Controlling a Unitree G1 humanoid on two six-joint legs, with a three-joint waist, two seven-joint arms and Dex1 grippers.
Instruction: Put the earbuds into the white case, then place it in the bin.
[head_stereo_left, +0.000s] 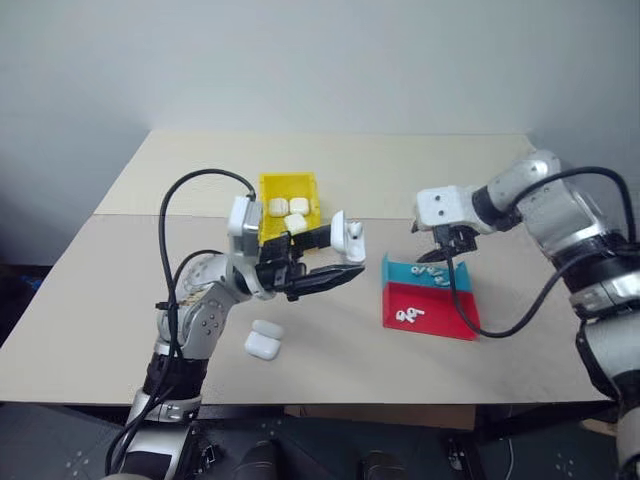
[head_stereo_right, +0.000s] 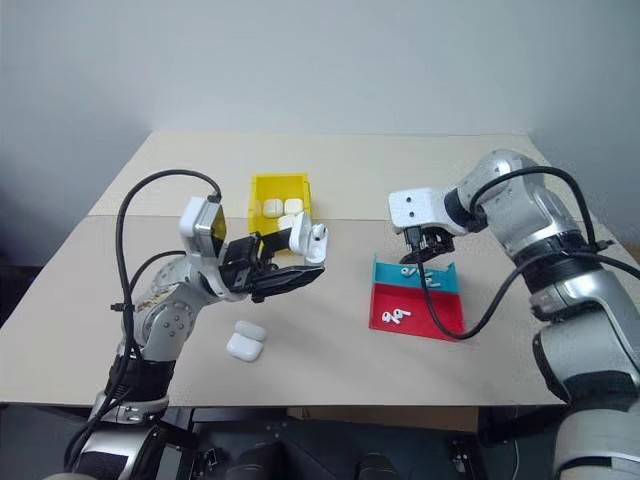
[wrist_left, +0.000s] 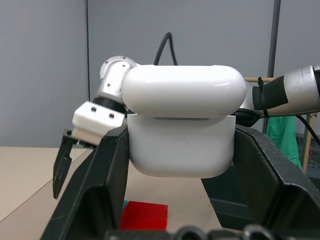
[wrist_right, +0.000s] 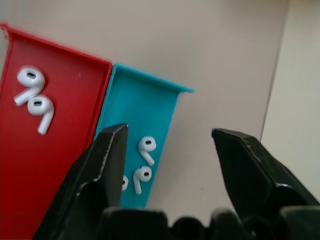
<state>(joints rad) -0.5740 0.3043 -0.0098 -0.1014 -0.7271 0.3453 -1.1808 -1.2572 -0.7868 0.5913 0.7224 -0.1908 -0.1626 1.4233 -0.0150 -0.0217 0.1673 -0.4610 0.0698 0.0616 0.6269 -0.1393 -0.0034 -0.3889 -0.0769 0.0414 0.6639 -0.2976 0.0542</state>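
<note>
My left gripper (head_stereo_left: 343, 255) is shut on the white case (head_stereo_left: 349, 236), held up in front of the yellow bin (head_stereo_left: 288, 179). The case's lid stands flipped up, and its body (wrist_left: 182, 147) sits squarely between the two black fingers. My right gripper (head_stereo_left: 444, 252) hangs open over the teal half of a red-and-teal tray (head_stereo_left: 440, 312), fingers pointing down. In the right wrist view its fingers (wrist_right: 107, 155) straddle the earbuds (wrist_right: 146, 148) lying in the teal compartment. Two more earbuds (wrist_right: 34, 95) lie in the red compartment.
Several white cases (head_stereo_left: 286, 208) lie in the bin. One white rounded case rests on the table near the front edge, below my left gripper. The tan table (head_stereo_left: 400, 170) has bare room at the back and to the far left.
</note>
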